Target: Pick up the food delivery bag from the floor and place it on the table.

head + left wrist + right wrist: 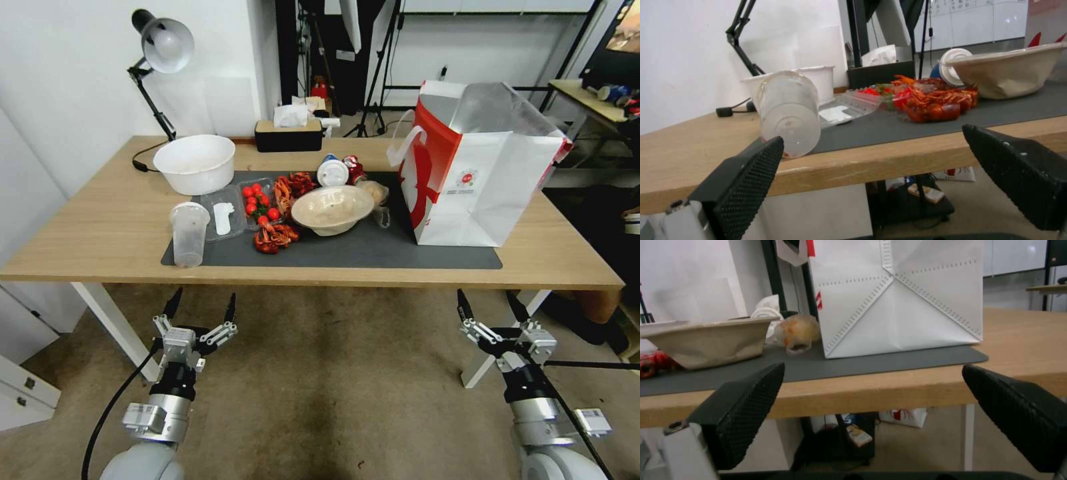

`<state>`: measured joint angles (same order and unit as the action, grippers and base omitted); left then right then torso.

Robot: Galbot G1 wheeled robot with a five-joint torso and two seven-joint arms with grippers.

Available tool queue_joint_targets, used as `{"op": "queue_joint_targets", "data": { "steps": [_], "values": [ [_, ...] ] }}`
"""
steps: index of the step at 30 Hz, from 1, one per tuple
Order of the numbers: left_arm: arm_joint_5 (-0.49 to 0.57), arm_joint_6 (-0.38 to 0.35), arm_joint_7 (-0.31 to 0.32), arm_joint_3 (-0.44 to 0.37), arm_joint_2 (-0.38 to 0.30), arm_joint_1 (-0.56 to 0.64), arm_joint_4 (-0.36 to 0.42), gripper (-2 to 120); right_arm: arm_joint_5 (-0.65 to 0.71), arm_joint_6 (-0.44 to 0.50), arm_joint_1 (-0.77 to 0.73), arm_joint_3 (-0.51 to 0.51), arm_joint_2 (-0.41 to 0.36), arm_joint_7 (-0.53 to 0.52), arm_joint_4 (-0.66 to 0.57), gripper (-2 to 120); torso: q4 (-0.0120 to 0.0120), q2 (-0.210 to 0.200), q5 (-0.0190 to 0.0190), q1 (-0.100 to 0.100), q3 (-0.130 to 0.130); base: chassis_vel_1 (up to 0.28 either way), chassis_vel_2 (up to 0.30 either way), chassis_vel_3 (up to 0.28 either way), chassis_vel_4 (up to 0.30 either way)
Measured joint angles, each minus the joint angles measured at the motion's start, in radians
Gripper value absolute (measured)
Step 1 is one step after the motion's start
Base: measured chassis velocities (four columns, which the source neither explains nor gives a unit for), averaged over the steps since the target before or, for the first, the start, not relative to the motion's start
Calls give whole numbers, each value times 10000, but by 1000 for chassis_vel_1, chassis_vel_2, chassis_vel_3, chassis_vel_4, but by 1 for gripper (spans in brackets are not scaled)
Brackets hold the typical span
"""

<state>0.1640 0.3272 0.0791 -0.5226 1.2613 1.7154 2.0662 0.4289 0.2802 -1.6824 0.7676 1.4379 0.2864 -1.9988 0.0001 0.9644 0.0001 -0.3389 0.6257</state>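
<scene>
The food delivery bag [483, 173] stands upright on the worktop [100, 227], near its right end, with its base on the right part of the dark grey mat [373, 250] and its open, foil-lined top facing up; a white strap handle hangs on its red side. From the right wrist view the bag's white creased end [902, 303] rises just beyond the near edge of the worktop, resting on the mat. Both arms are held low in front of the worktop's near edge, over the floor [333, 387], and touch nothing. The left gripper [201, 305] sits below the near left part of the worktop with its fingers spread open and empty; the right gripper [485, 307] sits below the near right part, in front of the bag, with its fingers likewise spread apart and empty. On the mat to the left of the bag lie a beige bowl [332, 208], a pile of red crayfish [275, 237], an open clear tray of cherry tomatoes [259, 200] and a clear plastic cup [189, 233] at the mat's near left corner. A white bowl [195, 163] sits behind the mat toward the far left, beside a desk lamp [160, 50], and a black tissue box [288, 133] stands at the far edge.
</scene>
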Motion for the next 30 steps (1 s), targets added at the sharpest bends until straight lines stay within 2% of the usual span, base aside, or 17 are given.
{"op": "queue_joint_targets", "data": {
  "steps": [30],
  "values": [
    [-141,100,-37,-20,41,21,-53,100,-21,155,58,-47,105,55,211,100,0,0,-1,0,0,0,0,0,0]
  ]
}}
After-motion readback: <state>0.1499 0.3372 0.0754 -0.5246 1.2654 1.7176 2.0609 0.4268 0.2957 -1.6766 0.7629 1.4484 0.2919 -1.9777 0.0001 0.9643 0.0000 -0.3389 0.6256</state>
